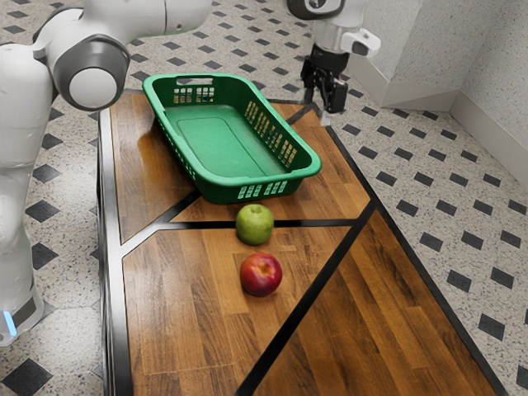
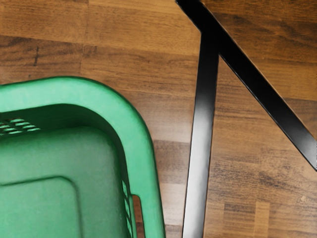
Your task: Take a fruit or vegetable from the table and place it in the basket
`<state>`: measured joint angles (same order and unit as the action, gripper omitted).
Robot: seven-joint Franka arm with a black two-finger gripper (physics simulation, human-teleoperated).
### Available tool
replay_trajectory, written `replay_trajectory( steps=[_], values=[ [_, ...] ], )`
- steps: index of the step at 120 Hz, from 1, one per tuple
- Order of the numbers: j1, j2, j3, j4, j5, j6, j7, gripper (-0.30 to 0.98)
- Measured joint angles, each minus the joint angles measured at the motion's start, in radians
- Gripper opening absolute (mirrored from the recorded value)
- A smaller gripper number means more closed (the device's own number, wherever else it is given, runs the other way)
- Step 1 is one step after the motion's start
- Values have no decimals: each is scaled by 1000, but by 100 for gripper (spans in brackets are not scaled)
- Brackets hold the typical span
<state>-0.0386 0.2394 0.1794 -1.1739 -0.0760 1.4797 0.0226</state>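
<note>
Fingers (image 1: 316, 107) wide and empty, I should centre them over the green apple (image 1: 255, 224), clear of the basket (image 2: 136, 144) and red apple (image 1: 261, 274), before descending straight.

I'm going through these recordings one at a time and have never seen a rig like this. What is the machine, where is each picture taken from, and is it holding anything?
The machine is a simulated white robot arm ending in two black fingers. The exterior picture is taken from the arm's side. The wrist picture comes from a camera on its hand, looking down at a corner of the basket and the black strips across the tabletop.

On the wooden table sit the green basket, a green apple near one end of it, and a red fruit just beyond the apple. The fingers stand apart with nothing visible between them, so nothing appears to be held.
</note>
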Motion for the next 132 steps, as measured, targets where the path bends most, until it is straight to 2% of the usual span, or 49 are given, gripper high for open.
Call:
replay_trajectory(
  steps=[17,35,43,50,58,66,80,90,100,113,132],
  values=[
    [-4,-5,-14,4,1,47,5,69],
    [-21,-54,-248,-6,7,22,35,68],
    [-26,-61,-315,-83,8,-2,81,68],
    [-27,-140,-352,-269,7,28,127,68],
    [-44,-223,-366,-461,-1,86,183,69],
    [-75,-250,-372,-559,-9,128,234,69],
    [-110,-289,-394,-613,-42,168,333,69],
    [-45,-417,-457,-712,-54,221,395,69],
    [-31,-512,-477,-822,-60,294,456,69],
    [-45,-554,-449,-901,-68,352,530,69],
    [-84,-632,-408,-980,-89,329,616,69]
  ],
)
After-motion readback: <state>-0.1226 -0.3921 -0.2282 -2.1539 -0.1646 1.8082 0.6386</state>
